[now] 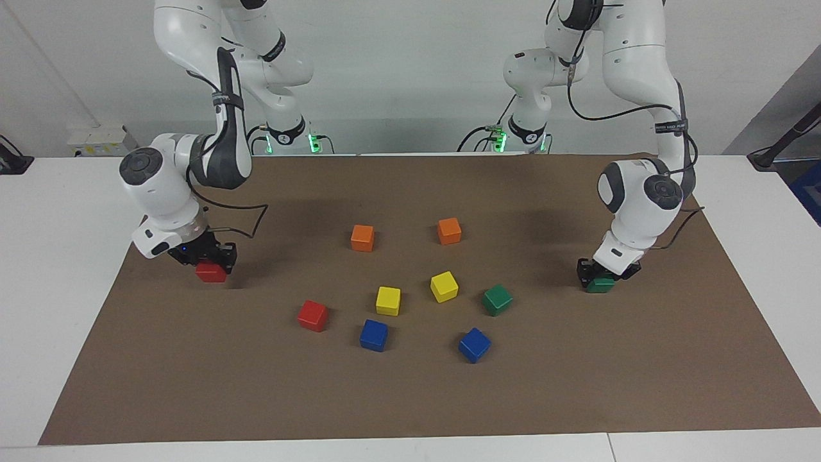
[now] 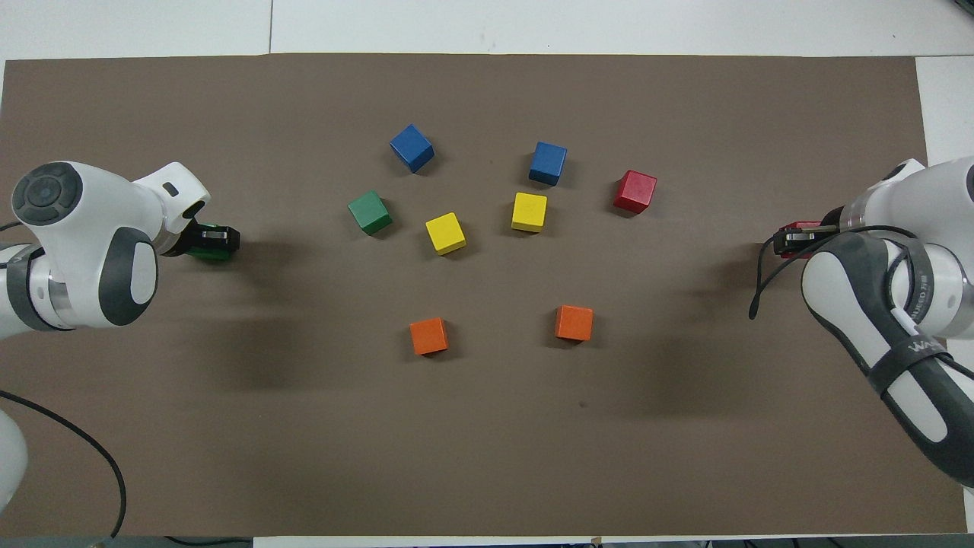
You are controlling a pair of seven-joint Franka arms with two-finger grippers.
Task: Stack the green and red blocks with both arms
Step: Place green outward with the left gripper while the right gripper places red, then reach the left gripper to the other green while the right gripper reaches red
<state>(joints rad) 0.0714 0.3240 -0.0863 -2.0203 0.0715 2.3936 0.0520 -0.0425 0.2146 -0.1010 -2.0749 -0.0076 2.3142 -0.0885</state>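
Note:
My right gripper point(image 1: 210, 263) is shut on a red block point(image 1: 211, 274), low over the brown mat point(image 1: 410, 398) near the right arm's end; from overhead only a sliver of that red block point(image 2: 797, 226) shows at the right gripper point(image 2: 791, 240). At the left arm's end, my left gripper point(image 1: 601, 276) stands down around a green block point(image 1: 601, 286) that looks to rest on the mat. Overhead, the left gripper point(image 2: 215, 240) hides most of that green block point(image 2: 207, 256). A second green block point(image 1: 497, 299) and a second red block point(image 1: 312, 315) lie loose mid-mat.
Two yellow cubes point(image 1: 388, 300) point(image 1: 444, 286), two blue cubes point(image 1: 374, 334) point(image 1: 474, 344) and two orange cubes point(image 1: 362, 237) point(image 1: 449, 230) lie spread around the middle of the mat. White tabletop point(image 1: 64, 256) borders the mat.

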